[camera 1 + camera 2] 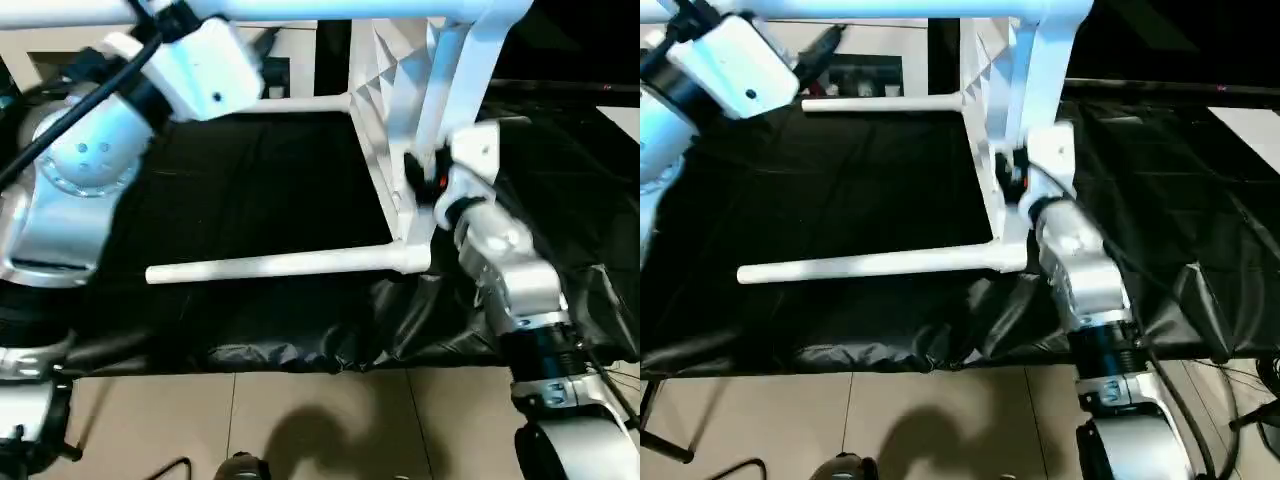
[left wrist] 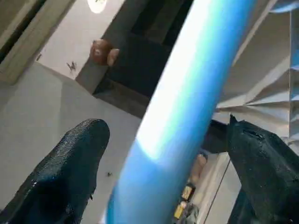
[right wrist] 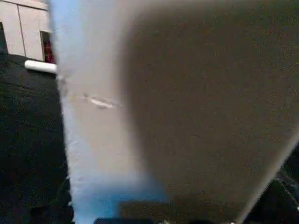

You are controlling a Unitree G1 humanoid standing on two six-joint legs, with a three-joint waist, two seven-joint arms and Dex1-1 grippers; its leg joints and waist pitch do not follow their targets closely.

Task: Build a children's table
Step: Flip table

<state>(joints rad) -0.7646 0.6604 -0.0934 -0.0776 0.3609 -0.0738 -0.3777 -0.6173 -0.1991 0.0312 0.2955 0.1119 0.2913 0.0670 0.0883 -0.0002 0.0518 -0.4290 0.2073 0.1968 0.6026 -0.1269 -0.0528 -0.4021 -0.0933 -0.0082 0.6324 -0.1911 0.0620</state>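
the children's table [image 1: 395, 150] stands on its side on the black cloth [image 1: 250, 190]. left wrist view: left gripper [image 2: 163, 172] spread wide around a leg [image 2: 187, 102], untouched. right gripper [image 1: 420, 180] at the tabletop edge; grip unclear. no legible writing.

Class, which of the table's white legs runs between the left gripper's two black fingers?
The top leg, running along the upper edge of the head view; the other legs stick out lower, away from the left gripper.

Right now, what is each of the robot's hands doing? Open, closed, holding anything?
Left hand: open, its fingers either side of a white table leg, not gripping.
Right hand: at the tabletop; whether it is open, closed or holding anything cannot be told.
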